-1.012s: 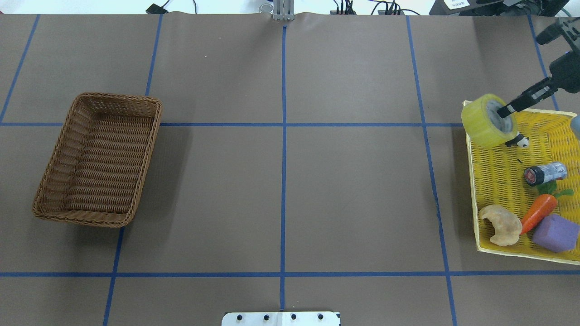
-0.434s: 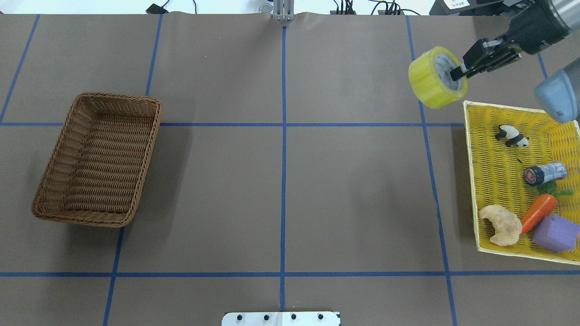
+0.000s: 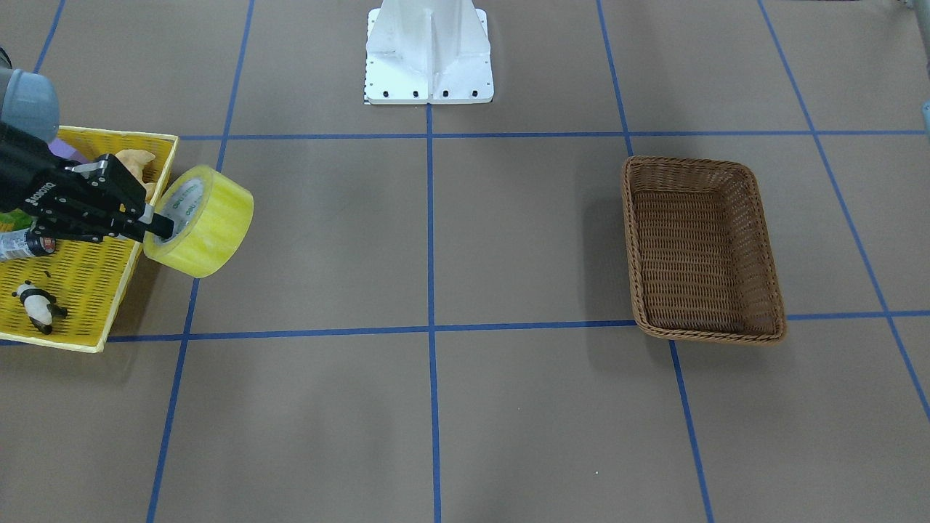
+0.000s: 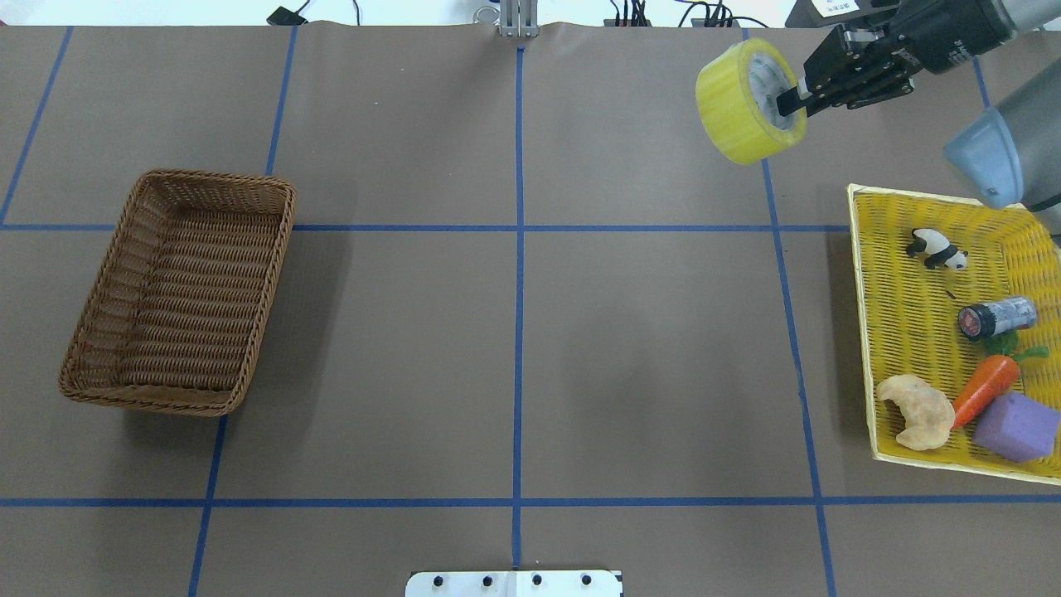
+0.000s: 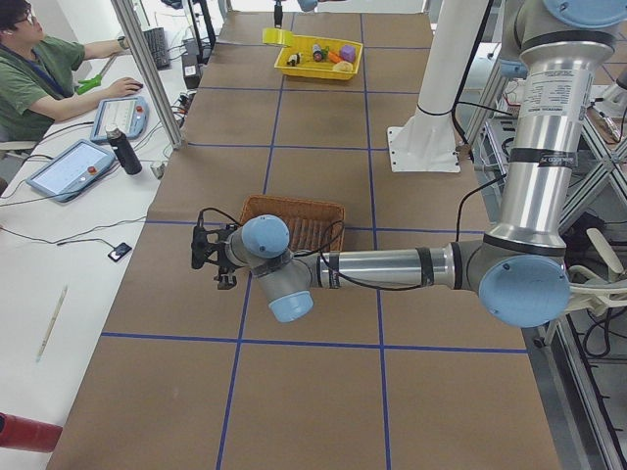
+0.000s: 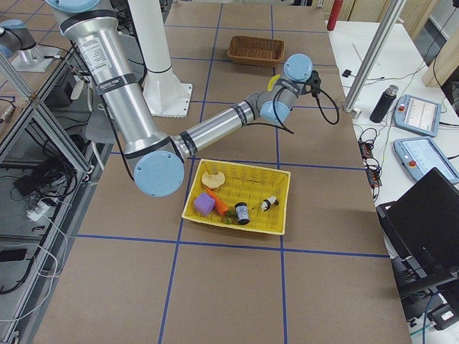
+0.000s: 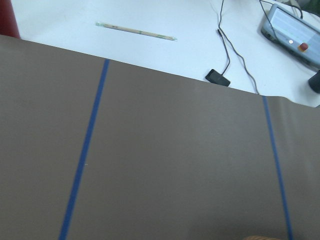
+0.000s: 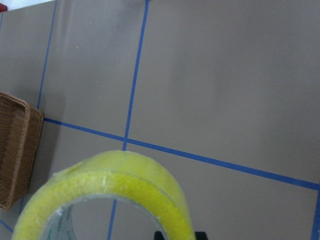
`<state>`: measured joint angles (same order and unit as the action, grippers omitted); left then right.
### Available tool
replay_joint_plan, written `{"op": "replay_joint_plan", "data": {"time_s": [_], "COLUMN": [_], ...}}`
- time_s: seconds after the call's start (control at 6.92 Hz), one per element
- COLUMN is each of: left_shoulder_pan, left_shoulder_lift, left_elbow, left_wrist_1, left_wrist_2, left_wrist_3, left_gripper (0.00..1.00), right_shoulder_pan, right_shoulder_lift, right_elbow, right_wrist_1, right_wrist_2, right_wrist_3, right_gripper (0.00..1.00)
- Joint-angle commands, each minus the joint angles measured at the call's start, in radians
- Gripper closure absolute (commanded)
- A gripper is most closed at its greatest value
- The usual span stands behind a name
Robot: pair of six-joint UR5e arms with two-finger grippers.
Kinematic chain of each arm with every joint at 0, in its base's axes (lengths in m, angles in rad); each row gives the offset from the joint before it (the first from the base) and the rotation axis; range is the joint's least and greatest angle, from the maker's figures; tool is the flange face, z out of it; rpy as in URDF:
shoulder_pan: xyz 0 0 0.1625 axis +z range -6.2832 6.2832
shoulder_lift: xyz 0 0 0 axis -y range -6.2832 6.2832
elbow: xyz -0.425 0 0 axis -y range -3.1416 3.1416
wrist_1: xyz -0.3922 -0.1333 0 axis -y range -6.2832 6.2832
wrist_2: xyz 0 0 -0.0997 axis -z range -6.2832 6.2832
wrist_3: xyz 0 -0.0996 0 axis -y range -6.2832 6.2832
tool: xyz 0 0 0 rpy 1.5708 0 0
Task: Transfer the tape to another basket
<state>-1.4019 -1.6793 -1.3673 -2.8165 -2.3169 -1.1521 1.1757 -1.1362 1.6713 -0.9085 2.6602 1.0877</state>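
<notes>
The yellow tape roll (image 4: 740, 106) hangs in the air over the table, left of and beyond the yellow mesh tray (image 4: 903, 348). My right gripper (image 4: 786, 106) is shut on the roll's wall, with one finger inside the pale core. It also shows in the front view, where the gripper (image 3: 163, 226) holds the tape (image 3: 211, 221). The right wrist view shows the tape's rim (image 8: 125, 187). The brown wicker basket (image 4: 178, 290) stands empty at the far left. My left gripper (image 5: 208, 259) shows only in the exterior left view, left of the basket (image 5: 294, 220); I cannot tell its state.
The yellow tray holds a toy panda (image 4: 935, 248), a small bottle (image 4: 996, 317), a carrot (image 4: 985, 388), a croissant (image 4: 916, 412) and a purple block (image 4: 1016, 426). The robot's white base (image 3: 429, 54) stands at the near table edge. An operator (image 5: 39, 69) sits beyond the far edge.
My right gripper has lifted the tape off the yellow tray and carried it left and toward the table's far edge.
</notes>
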Motion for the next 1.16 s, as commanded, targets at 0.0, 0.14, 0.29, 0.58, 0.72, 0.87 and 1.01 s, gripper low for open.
{"op": "replay_joint_plan", "data": {"time_s": [0.0, 0.14, 0.29, 0.58, 0.72, 0.87, 1.01], "left_shoulder_pan": [0.055, 0.075, 0.092, 0.179, 0.214, 0.243, 0.27], "left_shoulder_lift": [-0.037, -0.063, -0.098, -0.239, -0.291, -0.318, -0.319], "left_elbow": [-0.007, -0.021, -0.038, -0.073, -0.114, -0.14, -0.165], "left_wrist_1": [-0.101, -0.101, -0.101, -0.098, -0.081, -0.092, -0.096], "left_wrist_2": [0.004, 0.005, 0.013, 0.01, 0.01, 0.01, 0.01], "left_wrist_3": [-0.235, -0.311, -0.39, -0.745, -0.922, -0.999, -1.036], "left_gripper": [0.02, 0.02, 0.02, 0.02, 0.02, 0.02, 0.02], "right_shoulder_pan": [-0.051, -0.118, -0.199, -0.289, -0.303, -0.32, -0.339], "right_shoulder_lift": [0.032, 0.044, 0.044, 0.046, 0.046, 0.046, 0.046], "right_elbow": [0.002, 0.002, 0.002, 0.017, 0.037, 0.059, 0.068], "right_wrist_1": [0.193, 0.335, 0.476, 0.555, 0.559, 0.563, 0.563], "right_wrist_2": [-0.058, -0.166, -0.289, -0.393, -0.404, -0.411, -0.43], "right_wrist_3": [0.258, 0.434, 0.587, 0.681, 0.705, 0.727, 0.729], "right_gripper": [1.0, 1.0, 1.0, 1.0, 1.0, 1.0, 1.0]}}
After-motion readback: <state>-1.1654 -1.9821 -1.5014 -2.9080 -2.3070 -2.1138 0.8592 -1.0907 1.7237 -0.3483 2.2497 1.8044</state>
